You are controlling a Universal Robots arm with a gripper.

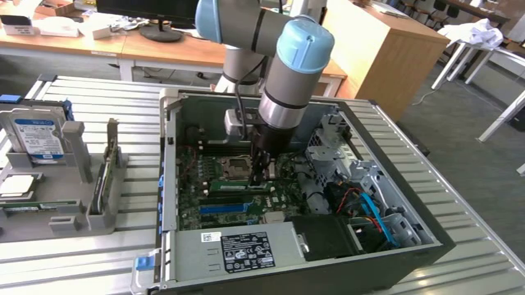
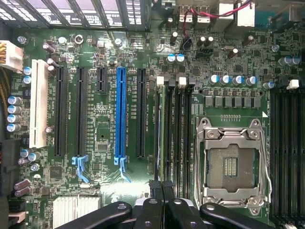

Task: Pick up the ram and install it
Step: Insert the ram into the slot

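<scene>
Open black metal computer case (image 1: 426, 249) on slatted metal table (image 1: 82, 253); grey plastic parts rack (image 1: 70, 208) beside it, at the exterior view's left.
Green motherboard (image 2: 105, 47) lies in case. Thin green ram stick (image 2: 162, 124) stands in a slot between long blue plastic slot (image 2: 120, 114) and square metal CPU socket (image 2: 231, 164); gripper (image 2: 163, 188) at the stick's end.

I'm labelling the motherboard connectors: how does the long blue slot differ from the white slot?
The blue slot is narrow; the white slot is clearly wider. The blue slot ends in a blue latch; the white slot shows none. Both are empty and run parallel on the motherboard.
</scene>
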